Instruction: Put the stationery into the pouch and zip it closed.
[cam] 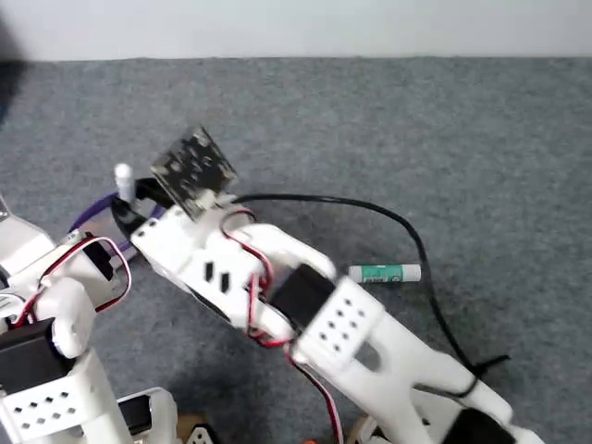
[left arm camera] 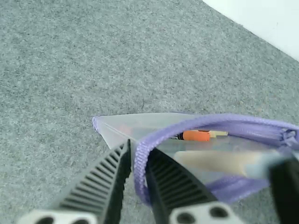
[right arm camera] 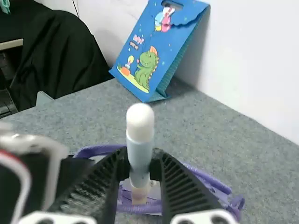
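The pouch [left arm camera: 140, 127] is translucent with a purple zip edge and is held up by its rim above the grey carpet; an orange pen [left arm camera: 196, 136] shows inside it. My left gripper [left arm camera: 138, 151] is shut on the pouch's purple rim. My right gripper [right arm camera: 139, 161] is shut on a pale blue marker [right arm camera: 140, 135] with a white cap, held upright with its lower end in the pouch [right arm camera: 201, 179] opening. From above, the marker cap [cam: 122, 173] sticks up beside the right gripper [cam: 129, 215] over the pouch [cam: 92, 211]. A white glue stick [cam: 384, 273] with a green label lies apart on the carpet.
A black cable [cam: 407, 236] runs along the right arm above the glue stick. A blue gift bag [right arm camera: 159, 51] leans on the white wall, and a dark cloth [right arm camera: 51, 51] lies beside it. Open carpet stretches to the far right.
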Controlling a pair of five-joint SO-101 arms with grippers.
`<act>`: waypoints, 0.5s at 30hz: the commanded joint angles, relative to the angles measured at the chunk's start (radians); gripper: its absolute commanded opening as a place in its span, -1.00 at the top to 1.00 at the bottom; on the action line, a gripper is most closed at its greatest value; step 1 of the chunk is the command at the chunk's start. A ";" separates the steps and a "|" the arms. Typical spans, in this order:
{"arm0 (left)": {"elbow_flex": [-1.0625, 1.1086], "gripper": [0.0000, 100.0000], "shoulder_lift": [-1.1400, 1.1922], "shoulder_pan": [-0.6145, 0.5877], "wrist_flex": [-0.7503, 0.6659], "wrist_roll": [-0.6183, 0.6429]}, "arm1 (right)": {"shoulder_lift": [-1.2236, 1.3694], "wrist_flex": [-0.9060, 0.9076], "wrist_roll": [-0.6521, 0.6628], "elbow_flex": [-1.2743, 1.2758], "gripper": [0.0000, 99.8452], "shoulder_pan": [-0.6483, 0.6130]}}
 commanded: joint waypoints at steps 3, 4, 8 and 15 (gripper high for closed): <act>0.024 0.97 0.031 0.008 -0.009 0.009 | -0.068 0.038 0.080 0.003 0.85 -0.025; 0.025 0.97 0.031 0.008 -0.009 0.009 | -0.068 0.054 0.107 0.003 0.76 -0.039; 0.025 0.97 0.031 0.008 -0.003 0.009 | -0.077 0.117 0.132 -0.015 0.48 -0.048; 0.024 0.97 0.029 0.008 -0.005 0.000 | -0.076 0.417 0.028 -0.196 0.68 0.130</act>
